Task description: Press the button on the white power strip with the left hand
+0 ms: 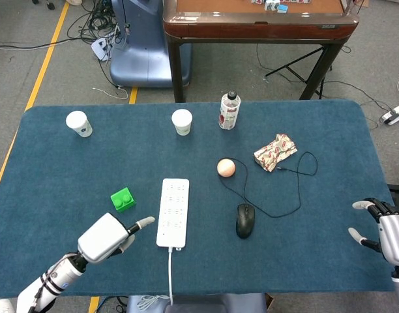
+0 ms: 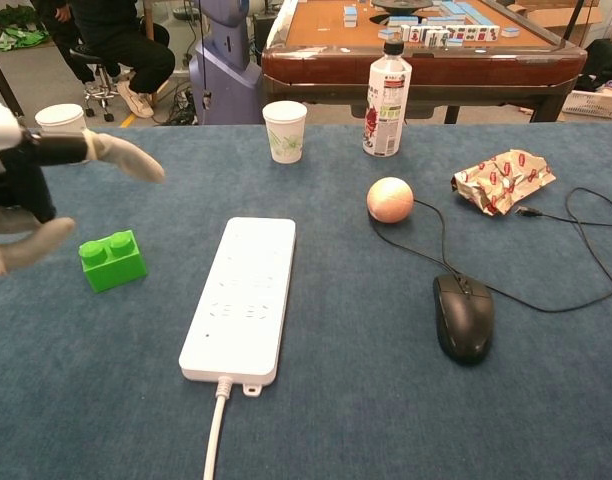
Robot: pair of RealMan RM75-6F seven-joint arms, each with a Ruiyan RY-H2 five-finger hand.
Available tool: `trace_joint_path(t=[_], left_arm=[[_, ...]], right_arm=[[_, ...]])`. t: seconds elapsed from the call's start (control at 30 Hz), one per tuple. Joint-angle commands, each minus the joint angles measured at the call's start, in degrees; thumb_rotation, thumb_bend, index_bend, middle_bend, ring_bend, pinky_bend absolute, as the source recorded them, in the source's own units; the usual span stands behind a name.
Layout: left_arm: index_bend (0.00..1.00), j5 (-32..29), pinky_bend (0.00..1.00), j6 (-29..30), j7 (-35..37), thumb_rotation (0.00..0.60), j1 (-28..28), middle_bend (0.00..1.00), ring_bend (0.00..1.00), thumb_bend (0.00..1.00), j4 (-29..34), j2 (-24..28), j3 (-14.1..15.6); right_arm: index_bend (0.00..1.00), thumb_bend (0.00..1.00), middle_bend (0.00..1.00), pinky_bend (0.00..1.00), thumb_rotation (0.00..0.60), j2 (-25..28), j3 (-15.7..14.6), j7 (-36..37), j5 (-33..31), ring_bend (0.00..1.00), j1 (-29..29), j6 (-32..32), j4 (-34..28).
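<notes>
The white power strip (image 1: 173, 212) lies lengthwise in the middle of the blue table, its cable (image 1: 171, 272) running off the near edge. In the chest view the power strip (image 2: 242, 297) shows faint socket rows; I cannot pick out its button. My left hand (image 1: 108, 236) hovers just left of the strip's near end, one finger stretched toward it, not touching and holding nothing. In the chest view the left hand (image 2: 31, 190) enters at the left edge with finger and thumb apart. My right hand (image 1: 387, 229) hovers at the table's right edge, fingers apart and empty.
A green brick (image 1: 123, 199) sits just beyond the left hand. Right of the strip lie a black mouse (image 1: 245, 220) with its looping cord and a peach ball (image 1: 226, 167). Two paper cups (image 1: 182, 122), a bottle (image 1: 229, 110) and a crumpled wrapper (image 1: 275, 151) stand farther back.
</notes>
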State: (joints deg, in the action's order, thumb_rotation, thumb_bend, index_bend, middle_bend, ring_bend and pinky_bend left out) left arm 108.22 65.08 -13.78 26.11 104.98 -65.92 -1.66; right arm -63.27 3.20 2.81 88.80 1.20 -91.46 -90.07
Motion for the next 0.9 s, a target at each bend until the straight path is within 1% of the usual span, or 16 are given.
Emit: trace_joint_path(t=[0.03, 0.17, 0.33, 0.5, 0.63, 0.9], left_arm=[[0.21, -1.6, 1.0, -3.9, -5.3, 0.6, 2.4, 1.0, 1.0, 0.59, -0.7, -2.7, -0.9], [0.23, -3.4, 1.0, -7.0, -9.4, 0.6, 3.5, 1.0, 1.0, 0.59, -1.2, -4.5, -0.7], [0.23, -6.3, 1.0, -10.2, -14.7, 0.6, 4.5, 1.0, 1.0, 0.59, -2.4, -7.0, -0.6], [0.23, -9.2, 1.0, -12.3, -19.8, 0.6, 5.0, 1.0, 1.0, 0.59, -4.1, -9.9, -0.2], [0.26, -11.2, 1.0, -13.2, -21.7, 0.6, 5.1, 1.0, 1.0, 0.59, -4.8, -11.2, 0.3], [0.26, -13.7, 1.0, -14.2, -23.4, 0.6, 5.7, 1.0, 1.0, 0.59, -4.8, -12.2, 1.4]], right_arm=[[0.39, 0.1, 0.39, 0.49, 0.6, 0.4, 0.2, 1.6, 0.1, 0.39, -0.7, -1.1, 0.3], [0.39, 0.1, 0.39, 0.49, 0.6, 0.8, 0.2, 3.6, 0.5, 0.39, -1.3, -2.3, 0.8], [0.39, 0.1, 0.39, 0.49, 0.6, 1.2, 0.2, 5.5, 0.6, 0.39, -1.8, -2.9, 1.3], [0.39, 0.1, 0.39, 0.49, 0.6, 1.6, 0.2, 7.3, 1.2, 0.39, -2.0, -3.2, 1.9], [0.39, 0.1, 0.39, 0.49, 0.6, 1.8, 0.2, 8.2, 1.1, 0.39, -2.0, -3.1, 2.2], [0.39, 0.1, 0.39, 0.49, 0.6, 1.9, 0.3, 8.3, 1.4, 0.39, -2.0, -2.9, 2.2]])
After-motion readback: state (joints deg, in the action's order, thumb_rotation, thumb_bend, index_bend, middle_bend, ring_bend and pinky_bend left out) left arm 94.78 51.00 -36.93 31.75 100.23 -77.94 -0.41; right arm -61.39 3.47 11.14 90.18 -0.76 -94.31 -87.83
